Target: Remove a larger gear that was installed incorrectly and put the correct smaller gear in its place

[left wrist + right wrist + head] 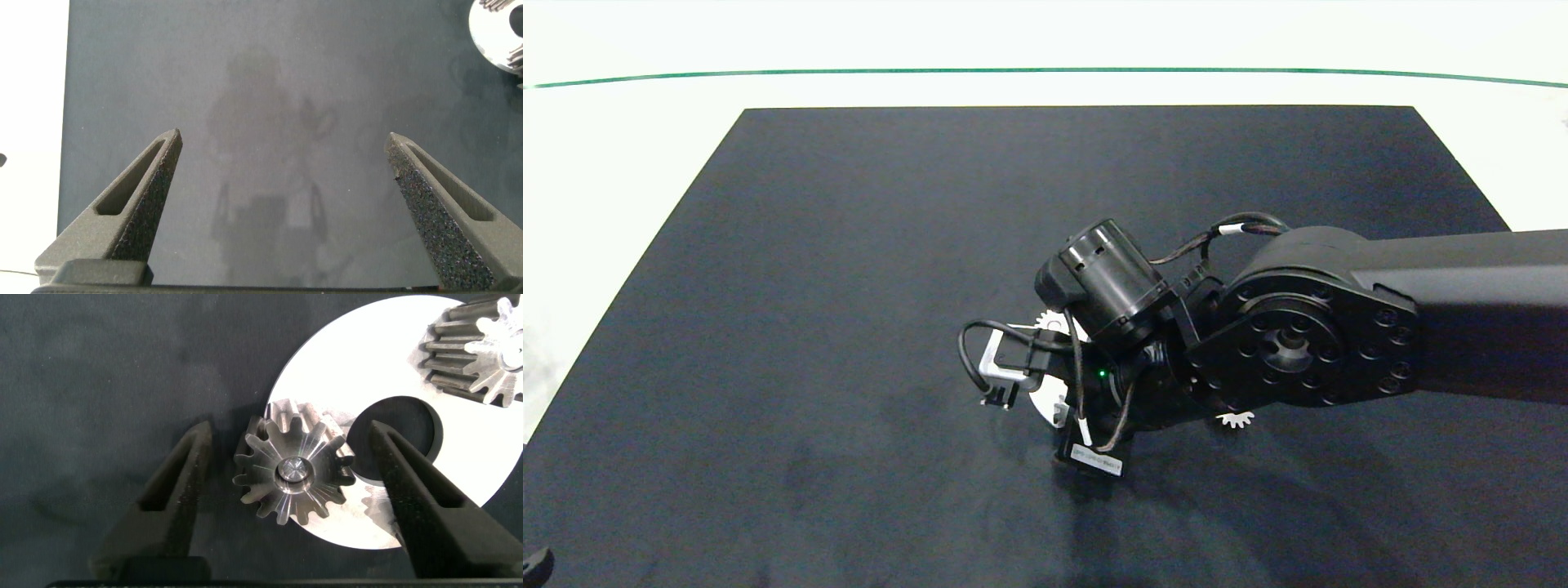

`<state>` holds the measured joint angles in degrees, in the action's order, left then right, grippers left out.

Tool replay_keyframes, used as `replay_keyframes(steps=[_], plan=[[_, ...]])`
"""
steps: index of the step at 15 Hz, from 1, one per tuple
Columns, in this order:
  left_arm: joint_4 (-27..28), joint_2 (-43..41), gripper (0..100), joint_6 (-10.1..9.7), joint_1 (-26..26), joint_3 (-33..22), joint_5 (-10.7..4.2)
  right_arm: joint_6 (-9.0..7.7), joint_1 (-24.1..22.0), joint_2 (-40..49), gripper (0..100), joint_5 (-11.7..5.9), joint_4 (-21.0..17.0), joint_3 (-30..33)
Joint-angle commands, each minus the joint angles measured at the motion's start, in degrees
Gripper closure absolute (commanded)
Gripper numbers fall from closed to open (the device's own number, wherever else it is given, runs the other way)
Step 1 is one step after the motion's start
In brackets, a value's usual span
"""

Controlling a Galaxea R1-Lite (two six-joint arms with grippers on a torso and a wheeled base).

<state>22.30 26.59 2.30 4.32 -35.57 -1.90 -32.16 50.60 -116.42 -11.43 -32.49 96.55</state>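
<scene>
— Dark matting covered the table from the near edge to the pale floor beyond. What did you see closest in?

— At the near left corner only a sliver of the left arm showed. Its left gripper hung released, fingers spread wide over bare mat, a round silver plate just at the corner of its sight.

— And further in?

— A loose small gear peeked out from under the right arm, right of centre. Then the right gripper sat low over the plate's edge, unclenched, its fingers either side of the gear on its pin, not touching it. I couldn't tell whether that was the larger gear or the smaller one.

— Anything beyond?

— Across a dark round hole in the plate stood another gear.
</scene>
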Motion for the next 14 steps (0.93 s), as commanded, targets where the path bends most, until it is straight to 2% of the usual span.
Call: replay_keyframes(steps=[1,5,14], plan=[[0.12,-0.22,0,-0.02,-0.01,0.06,-0.03,-0.27,0.11,0.14,28,-0.08,-0.21,-0.05],[0.12,-0.4,0,-0.02,0.08,0.06,-0.03,-0.27,0.02,0.14,38,-0.25,-2.23,0.31],[0.12,-0.57,0,0.07,0.08,0.06,-0.03,-0.45,0.02,-0.21,55,-0.43,-2.32,0.22]])
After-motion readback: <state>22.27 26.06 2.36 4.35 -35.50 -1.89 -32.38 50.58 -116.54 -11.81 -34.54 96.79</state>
